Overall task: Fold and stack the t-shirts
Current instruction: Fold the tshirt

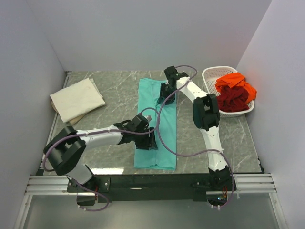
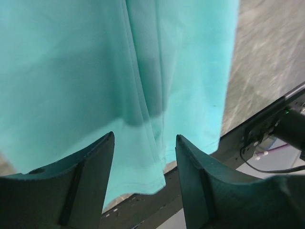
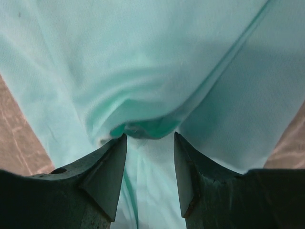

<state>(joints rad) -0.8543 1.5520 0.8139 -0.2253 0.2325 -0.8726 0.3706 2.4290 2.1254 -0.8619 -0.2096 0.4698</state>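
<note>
Gaping over the teal t-shirt point(image 1: 153, 160), left hand point(image 1: 149, 141) and right hand point(image 1: 166, 94) (nothing gripped).

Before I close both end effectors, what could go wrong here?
The right end effector, open, straddles a bunched ridge of the teal shirt; closing may catch only some layers.
The left end effector, open, is by the hem at the near edge of the table; a pull could drag cloth off.
The purple cable crossing the shirt may snag it.

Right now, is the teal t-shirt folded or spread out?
Partly folded: the teal t-shirt lies as a long narrow strip, with a lengthwise fold edge showing.
</note>
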